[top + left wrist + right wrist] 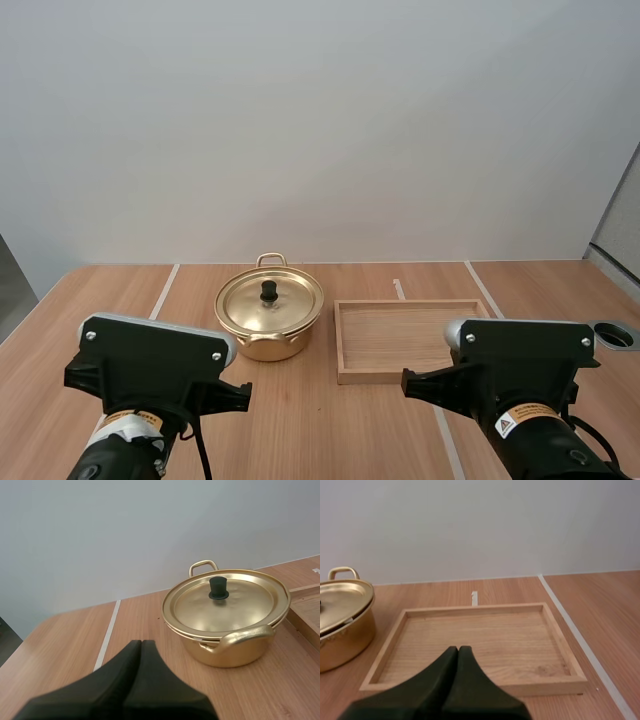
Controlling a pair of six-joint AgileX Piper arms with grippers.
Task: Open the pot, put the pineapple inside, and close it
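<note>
Light wooden table (310, 430) stood before a plain white wall (320, 120), and two arms hung low over its near side. My left gripper (141, 642) had its two black fingers pressed together into one dark wedge, with nothing between them. In the left wrist view its tip pointed toward the pot (235, 652) and was apart from it. My right gripper (458, 649) was closed in the same way and also held nothing, and its tip pointed toward the wooden tray (550, 685), close to the front wall of it. In the high view the left arm (150, 365) was at the near left and the right arm (520, 360) at the near right, well apart from each other. Beyond the left arm the golden pot stood upright on the table, a little left of the middle. Its lid (230, 600) sat on it, closed, with a small black knob (218, 588) in the centre. One handle (245, 635) was turned to the arms and the other handle (203, 566) to the wall. The tray lay flat just beside the pot, on its right, not touching it. A white line (165, 290) ran over the table to the left of the pot.
</note>
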